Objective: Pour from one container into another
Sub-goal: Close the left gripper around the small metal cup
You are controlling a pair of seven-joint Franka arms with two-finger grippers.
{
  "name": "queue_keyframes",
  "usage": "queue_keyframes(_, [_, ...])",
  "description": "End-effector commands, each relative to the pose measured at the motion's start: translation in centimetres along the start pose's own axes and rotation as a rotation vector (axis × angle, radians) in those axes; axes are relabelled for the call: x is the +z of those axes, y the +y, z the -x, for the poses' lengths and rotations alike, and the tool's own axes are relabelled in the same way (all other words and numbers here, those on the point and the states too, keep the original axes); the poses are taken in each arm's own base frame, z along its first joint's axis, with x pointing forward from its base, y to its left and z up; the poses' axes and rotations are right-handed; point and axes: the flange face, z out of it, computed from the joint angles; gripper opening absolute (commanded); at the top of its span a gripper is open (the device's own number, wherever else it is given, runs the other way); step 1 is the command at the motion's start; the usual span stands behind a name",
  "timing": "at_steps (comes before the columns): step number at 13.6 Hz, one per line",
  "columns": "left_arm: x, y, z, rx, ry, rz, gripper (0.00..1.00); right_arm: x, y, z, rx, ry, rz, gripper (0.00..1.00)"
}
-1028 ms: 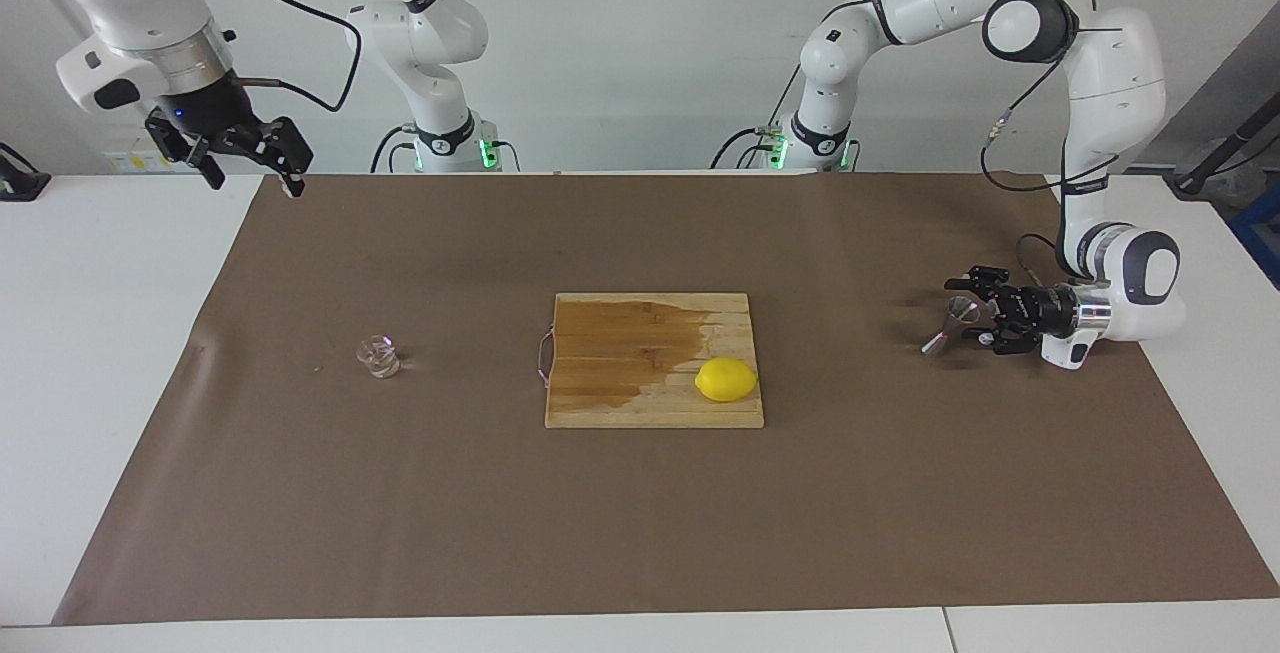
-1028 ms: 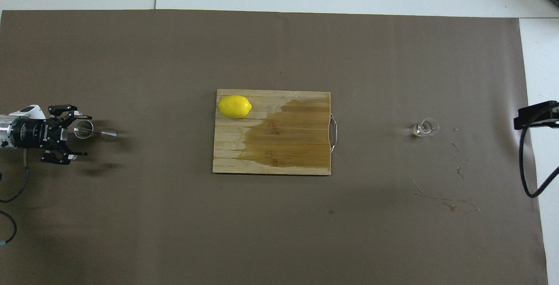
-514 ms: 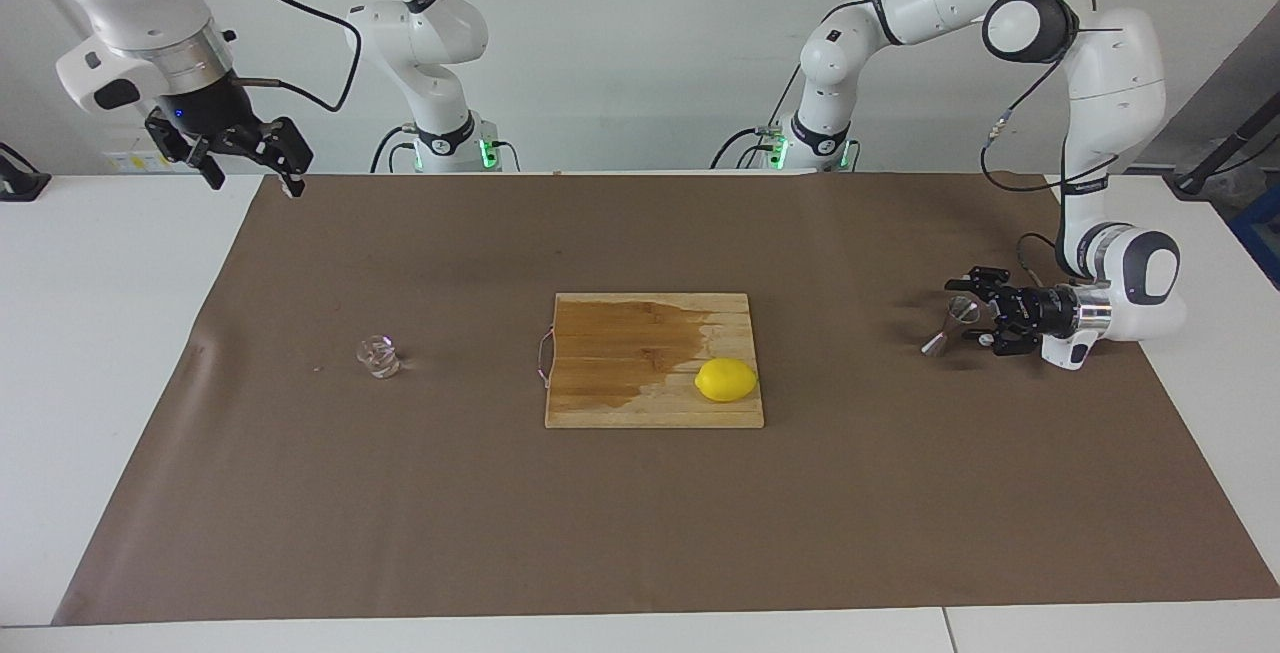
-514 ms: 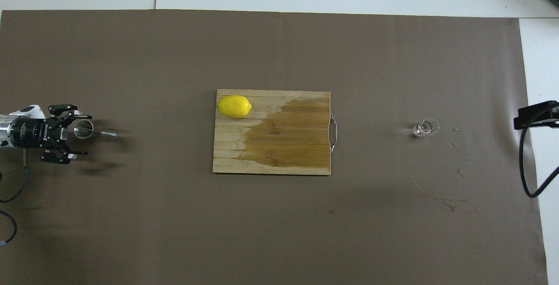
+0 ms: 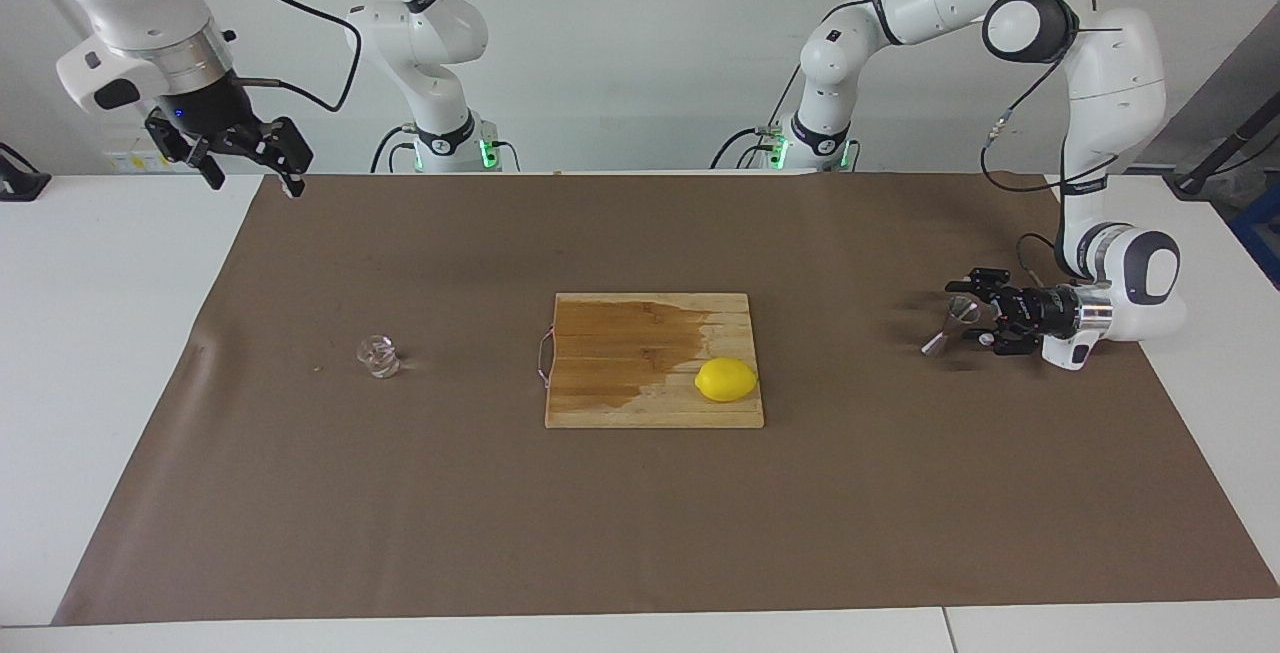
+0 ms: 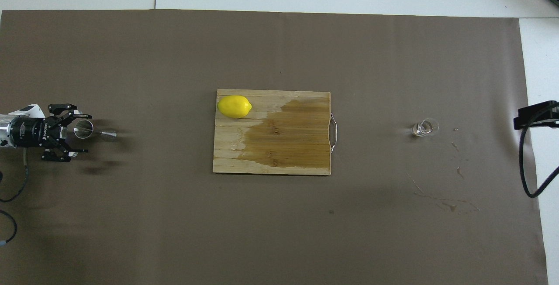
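Note:
The small clear glass cup (image 5: 378, 356) (image 6: 424, 128) stands on the brown mat toward the right arm's end of the table. The clear stemmed glass is at the left arm's end and stands upright, its wide cone at my left gripper (image 5: 960, 311) (image 6: 87, 133). That gripper lies low and level over the mat. It is open, with one finger on either side of the stemmed glass's wide cone and a gap to each. My right gripper (image 5: 255, 183) hangs open high over the middle of the mat's end on that side, somewhat beyond the cup.
A wooden cutting board (image 5: 620, 403) (image 6: 227, 163) with a dark wet patch lies mid-table. A yellow lemon (image 5: 726, 379) (image 6: 234, 106) sits on it. Dried splash marks (image 6: 445, 202) stain the mat (image 5: 400, 533) near the cup.
The left gripper's fingers have drawn in a little around the stemmed glass's wide cone. The right arm, cup and lemon have not moved.

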Motion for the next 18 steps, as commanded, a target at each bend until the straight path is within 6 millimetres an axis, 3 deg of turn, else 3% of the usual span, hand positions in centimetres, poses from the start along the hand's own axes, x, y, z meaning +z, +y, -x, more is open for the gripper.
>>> queue_keyframes(1, [0.3, -0.2, 0.7, -0.018, 0.010, 0.027, 0.78, 0.1, 0.1, -0.1, -0.001, 0.010, -0.012, 1.00])
queue_keyframes(8, [0.3, -0.2, 0.6, -0.021, 0.014, 0.029, 0.46, 0.2, 0.0, -0.1, -0.004, 0.008, -0.012, 1.00])
queue_keyframes(12, [0.2, -0.1, 0.7, -0.043, 0.015, 0.029, 0.39, 0.2, 0.0, -0.1, -0.005, 0.008, -0.012, 1.00])
queue_keyframes(18, [0.6, 0.9, 2.0, -0.075, 0.016, 0.024, 0.35, 0.3, 0.2, -0.1, -0.005, 0.007, -0.012, 1.00])
